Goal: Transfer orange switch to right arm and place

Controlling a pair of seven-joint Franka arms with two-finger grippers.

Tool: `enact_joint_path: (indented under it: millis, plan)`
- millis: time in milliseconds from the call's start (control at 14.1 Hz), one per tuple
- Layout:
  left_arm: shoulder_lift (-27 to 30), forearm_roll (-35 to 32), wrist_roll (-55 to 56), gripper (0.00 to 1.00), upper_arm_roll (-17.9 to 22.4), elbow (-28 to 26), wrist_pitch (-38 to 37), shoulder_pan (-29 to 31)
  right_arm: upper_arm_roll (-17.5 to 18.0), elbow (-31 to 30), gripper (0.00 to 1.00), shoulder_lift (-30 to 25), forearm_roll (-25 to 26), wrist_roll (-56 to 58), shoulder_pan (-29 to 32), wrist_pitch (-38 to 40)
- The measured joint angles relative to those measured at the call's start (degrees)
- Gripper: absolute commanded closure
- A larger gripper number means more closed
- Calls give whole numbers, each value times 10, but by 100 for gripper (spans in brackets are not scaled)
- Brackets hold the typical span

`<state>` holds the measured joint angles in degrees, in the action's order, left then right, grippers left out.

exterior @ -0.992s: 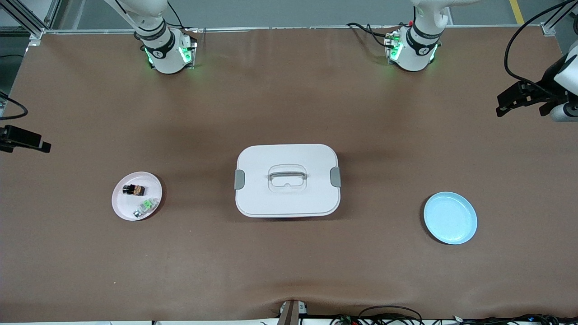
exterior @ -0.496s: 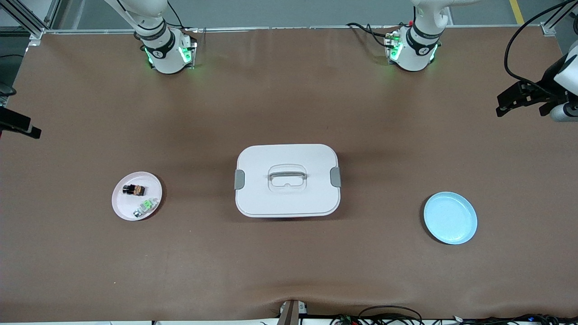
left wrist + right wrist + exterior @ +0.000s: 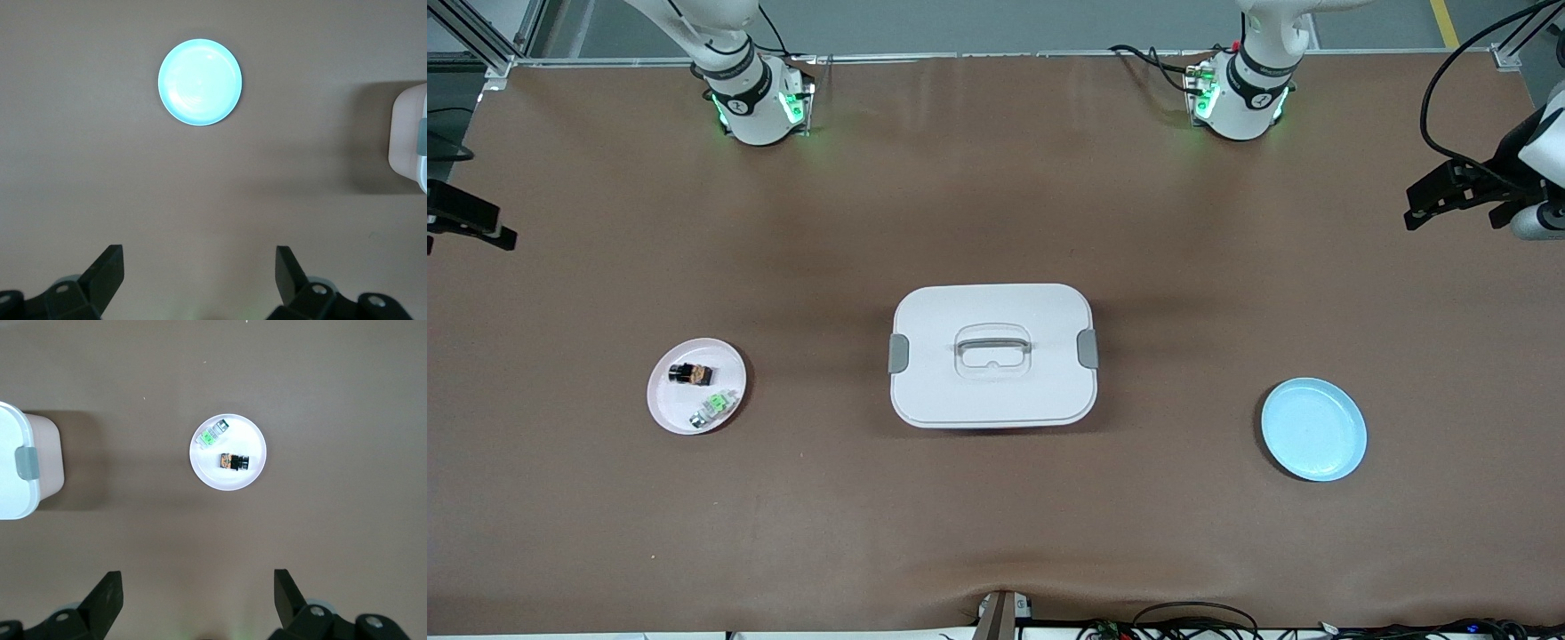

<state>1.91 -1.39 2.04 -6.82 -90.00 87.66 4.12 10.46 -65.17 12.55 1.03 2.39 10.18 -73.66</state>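
Note:
The orange switch, a tiny black block with an orange middle, lies on a small pink plate toward the right arm's end of the table. My right gripper hangs high over that end of the table, open and empty, well away from the plate. My left gripper hangs high over the left arm's end, also open and empty.
A tiny green-and-white part shares the pink plate. A closed white box with a handle sits mid-table. An empty light-blue plate lies toward the left arm's end.
My right gripper has drifted along the table's end toward the robots' bases. The left gripper, the switch and the plates have not moved.

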Motion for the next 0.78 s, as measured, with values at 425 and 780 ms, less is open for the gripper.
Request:
enact_joint_path:
  millis: [425,780]
  plan:
    - [0,0,0,0,0,0,0,2,-161,-25,0,-16,-1,1,-153,-3]
    - [0,0,0,0,0,-1,0,1,-170,-107,0,-64,-6,2,-149,-50]
